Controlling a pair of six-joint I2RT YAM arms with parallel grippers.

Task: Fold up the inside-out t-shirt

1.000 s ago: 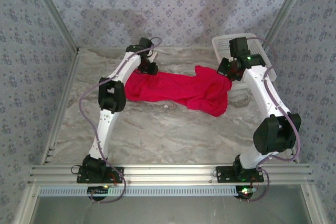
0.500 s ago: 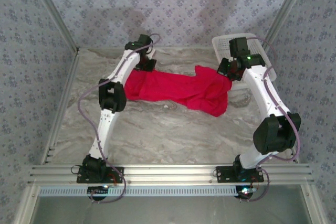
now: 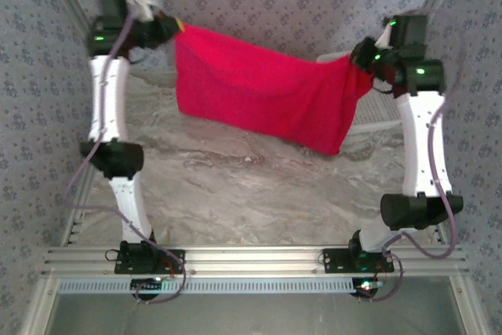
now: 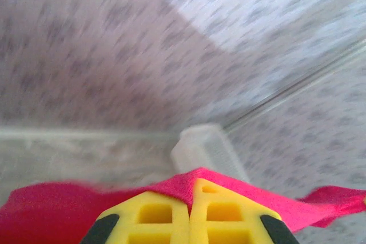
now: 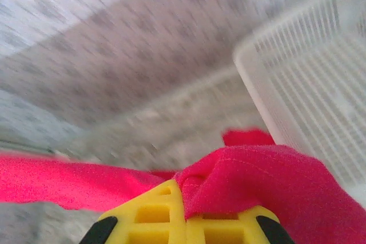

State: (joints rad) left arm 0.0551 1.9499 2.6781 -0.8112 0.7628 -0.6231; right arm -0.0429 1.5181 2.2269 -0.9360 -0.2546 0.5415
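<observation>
The inside-out t-shirt [image 3: 259, 88], bright red, hangs in the air stretched between both raised arms, sagging in the middle with its lowest corner toward the right. My left gripper [image 3: 174, 27] is shut on its upper left corner; the yellow fingers [image 4: 151, 212] pinch red cloth [image 4: 51, 210] between them. My right gripper [image 3: 359, 59] is shut on the upper right corner, where the red cloth [image 5: 269, 181] drapes over the yellow fingers [image 5: 154, 212]. The shirt's lower edge hangs above the marble table [image 3: 235, 194].
A white mesh basket [image 3: 376, 119] sits at the back right, partly behind the shirt and the right arm, and shows up close as the white basket [image 5: 320, 78] in the right wrist view. Patterned walls close in the back and sides. An aluminium rail [image 3: 251, 258] runs along the near edge.
The left gripper shut on the shirt's left end. Both arms then rose sharply and spread apart, lifting the shirt off the table and stretching it between them.
</observation>
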